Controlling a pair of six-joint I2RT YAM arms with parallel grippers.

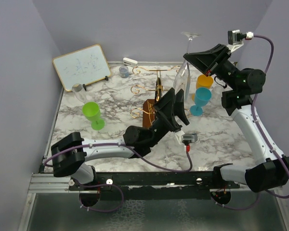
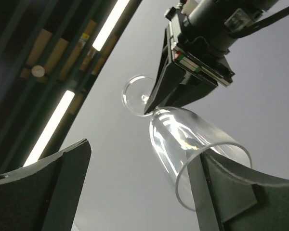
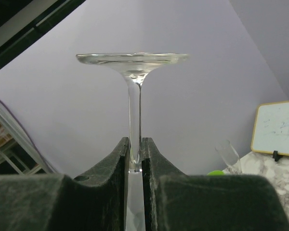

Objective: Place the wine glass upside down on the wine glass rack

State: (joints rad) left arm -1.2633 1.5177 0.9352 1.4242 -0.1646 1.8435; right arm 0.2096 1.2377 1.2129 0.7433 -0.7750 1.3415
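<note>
The clear wine glass (image 1: 182,77) hangs upside down, foot (image 1: 190,34) on top, above the right side of the table. My right gripper (image 1: 188,54) is shut on its stem (image 3: 134,110), just above the bowl. My left gripper (image 1: 175,102) is open around the bowl from below; the bowl's rim (image 2: 209,168) lies against one finger (image 2: 231,197), and the other finger (image 2: 53,187) stands well apart. The gold wire wine glass rack (image 1: 157,83) on its brown wooden base (image 1: 149,107) stands just left of the glass, behind the left gripper.
A green cup (image 1: 92,114) and a clear glass (image 1: 78,91) stand at the left. A whiteboard (image 1: 82,66) leans at the back left. An orange cup (image 1: 204,81) and a teal goblet (image 1: 201,98) stand right of the rack. A small grey cup (image 1: 124,71) sits at the back.
</note>
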